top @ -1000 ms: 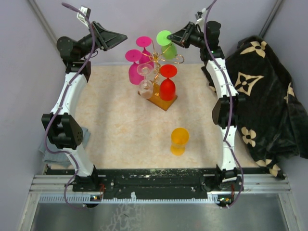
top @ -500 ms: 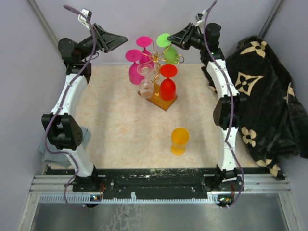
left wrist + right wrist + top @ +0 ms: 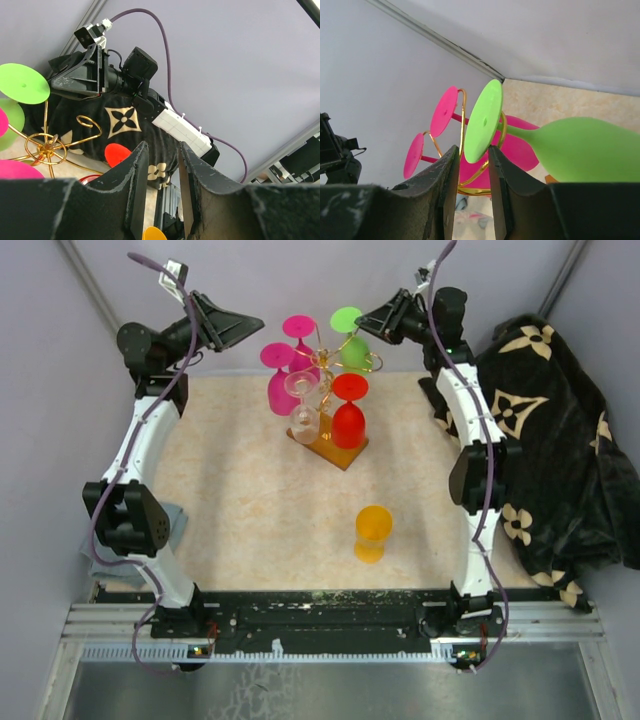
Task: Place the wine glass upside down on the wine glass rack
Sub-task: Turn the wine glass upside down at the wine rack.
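The right gripper (image 3: 473,148) was seen with its jaws parted a little and nothing pinched between them. Just beyond its tips, at 12 o'clock in the wrist view, the round foot of the green wine glass (image 3: 580,150) was seen. That glass was hung bowl down on the gold wire wine glass rack (image 3: 322,358), at 1 o'clock from the central post. The left gripper (image 3: 163,143) was held in the air at 10 o'clock from the rack, its jaws slightly spread and empty. Two magenta glasses (image 3: 280,390), a clear glass (image 3: 303,420) and a red glass (image 3: 348,423) were also hung there, above the wooden base (image 3: 335,452). An orange glass (image 3: 372,533) was stood on the table (image 3: 250,510), at 5 o'clock from the base.
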Controlling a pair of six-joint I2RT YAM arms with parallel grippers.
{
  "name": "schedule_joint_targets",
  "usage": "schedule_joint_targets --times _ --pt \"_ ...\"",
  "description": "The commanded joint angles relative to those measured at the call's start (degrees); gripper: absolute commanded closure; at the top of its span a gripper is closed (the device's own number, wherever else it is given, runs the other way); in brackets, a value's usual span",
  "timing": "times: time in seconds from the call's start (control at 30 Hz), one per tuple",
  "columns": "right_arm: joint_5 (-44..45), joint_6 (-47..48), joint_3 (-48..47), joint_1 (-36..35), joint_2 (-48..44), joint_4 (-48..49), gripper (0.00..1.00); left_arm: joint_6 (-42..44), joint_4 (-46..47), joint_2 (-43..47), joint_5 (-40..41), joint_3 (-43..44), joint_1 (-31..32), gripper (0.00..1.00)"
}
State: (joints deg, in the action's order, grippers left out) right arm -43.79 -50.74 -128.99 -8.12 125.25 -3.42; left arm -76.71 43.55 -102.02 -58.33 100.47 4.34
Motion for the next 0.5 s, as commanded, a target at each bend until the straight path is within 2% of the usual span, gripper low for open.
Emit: schedule_joint_targets --times 0.0,0.47 --pt "2.4 3.2 2.8 1.1 -5.0 -1.2 0.69 0.3 1.9 2.8 0.1 -0.9 -0.3 0.63" --pt "5.6 5.8 16.9 3.1 -16.0 -0.1 0.68 -1.8 5.0 3.7 0.0 -3.8 -0.4 0.62"
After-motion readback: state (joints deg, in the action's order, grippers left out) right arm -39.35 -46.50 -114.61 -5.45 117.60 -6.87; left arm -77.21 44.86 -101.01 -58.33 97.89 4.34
